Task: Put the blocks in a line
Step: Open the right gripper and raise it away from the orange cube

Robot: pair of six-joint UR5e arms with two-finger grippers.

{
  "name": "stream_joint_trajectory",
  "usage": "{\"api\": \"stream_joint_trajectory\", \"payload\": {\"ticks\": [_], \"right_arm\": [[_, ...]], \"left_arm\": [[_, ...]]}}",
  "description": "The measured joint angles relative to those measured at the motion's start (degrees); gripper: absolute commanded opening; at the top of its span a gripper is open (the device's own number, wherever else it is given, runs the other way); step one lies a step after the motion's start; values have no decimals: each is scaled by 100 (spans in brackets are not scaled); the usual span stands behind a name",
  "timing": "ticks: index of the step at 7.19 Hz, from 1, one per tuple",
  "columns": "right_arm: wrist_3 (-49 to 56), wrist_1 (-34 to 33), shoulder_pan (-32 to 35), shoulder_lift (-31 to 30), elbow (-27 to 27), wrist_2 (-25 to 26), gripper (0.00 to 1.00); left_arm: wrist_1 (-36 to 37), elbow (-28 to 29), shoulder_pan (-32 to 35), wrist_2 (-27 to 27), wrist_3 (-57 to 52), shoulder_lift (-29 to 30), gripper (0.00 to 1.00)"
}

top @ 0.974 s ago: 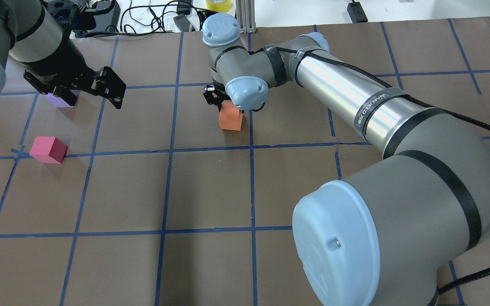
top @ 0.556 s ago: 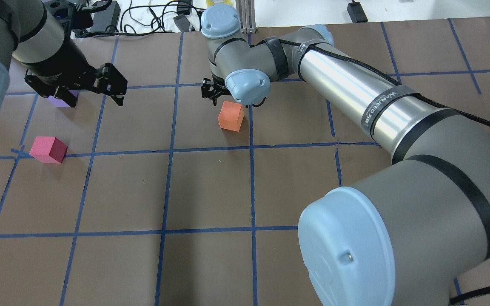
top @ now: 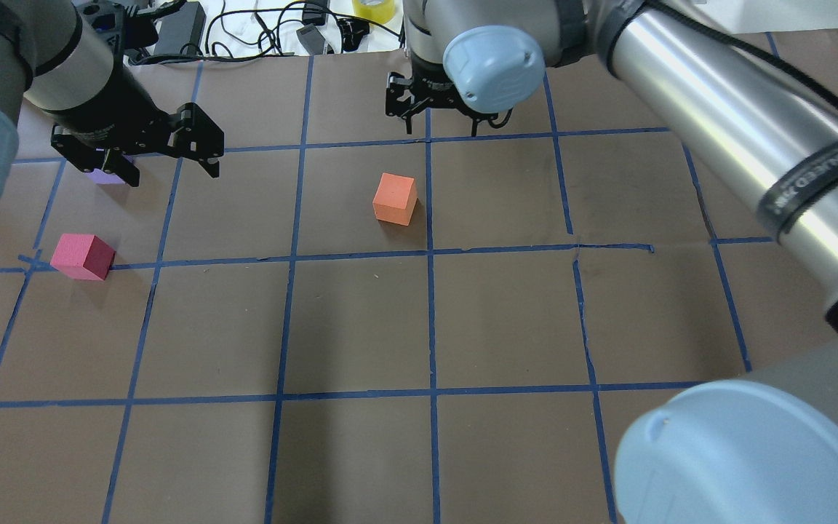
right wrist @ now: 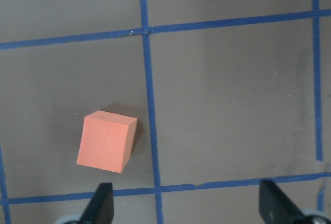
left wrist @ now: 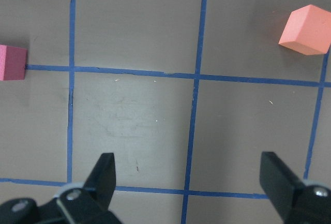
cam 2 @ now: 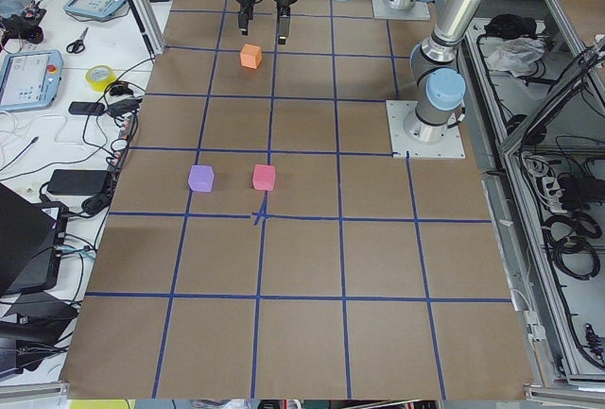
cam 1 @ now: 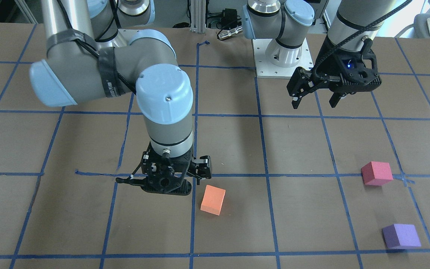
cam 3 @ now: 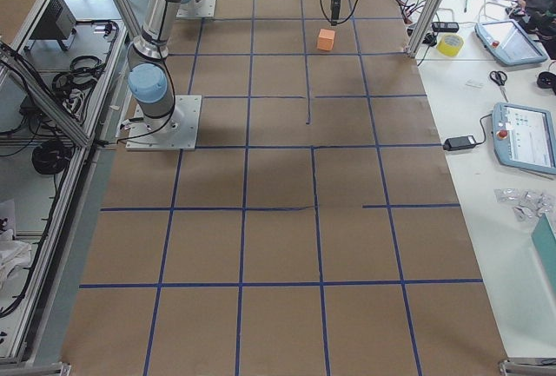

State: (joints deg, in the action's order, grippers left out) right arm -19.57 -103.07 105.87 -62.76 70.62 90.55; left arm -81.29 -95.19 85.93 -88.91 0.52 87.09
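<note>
The orange block (top: pixel 394 198) lies on the brown table near the middle, also in the front view (cam 1: pixel 212 200) and right wrist view (right wrist: pixel 106 141). My right gripper (top: pixel 441 129) hangs open and empty above and just beyond it. The pinkish-red block (top: pixel 83 256) lies at the left on a tape line, beside a crossing. The purple block (top: pixel 108 175) lies beyond it, mostly hidden by my left gripper (top: pixel 172 171), which is open, empty and raised. In the front view the purple block (cam 1: pixel 401 236) and pinkish-red block (cam 1: pixel 377 173) lie free, apart from the left gripper (cam 1: pixel 314 105).
Blue tape lines (top: pixel 288 258) divide the table into squares. Cables and a power adapter (top: pixel 179 29) and a yellow tape roll (top: pixel 374 7) lie past the far edge. The left arm's white base plate (cam 1: pixel 282 63) sits on the robot's side.
My right gripper has risen off the orange block and moved away to the right and far side, leaving the block on the table. My left gripper has shifted slightly right.
</note>
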Motion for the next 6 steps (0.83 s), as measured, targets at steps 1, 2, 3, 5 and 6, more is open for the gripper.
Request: {"api": "stream_joint_trajectory", "payload": {"ticks": [1,2,3,5,6], "right_arm": [[421,195,-209,-378,178,36,100],[773,358,-417,-806,508,55,100],[1120,466,-645,-1247,926,65,100],[1594,554,-1101,-1950,1550,93,100],[1660,561,-1240,-2108,1652,105,100]], "left_arm": [[4,24,1,-28,-6,6,100],[9,47,6,-182,13,46,100],[113,73,7,-307,10,152,100],[512,94,15,-228,5,737,100],[741,148,47,53,1,1106,100]]}}
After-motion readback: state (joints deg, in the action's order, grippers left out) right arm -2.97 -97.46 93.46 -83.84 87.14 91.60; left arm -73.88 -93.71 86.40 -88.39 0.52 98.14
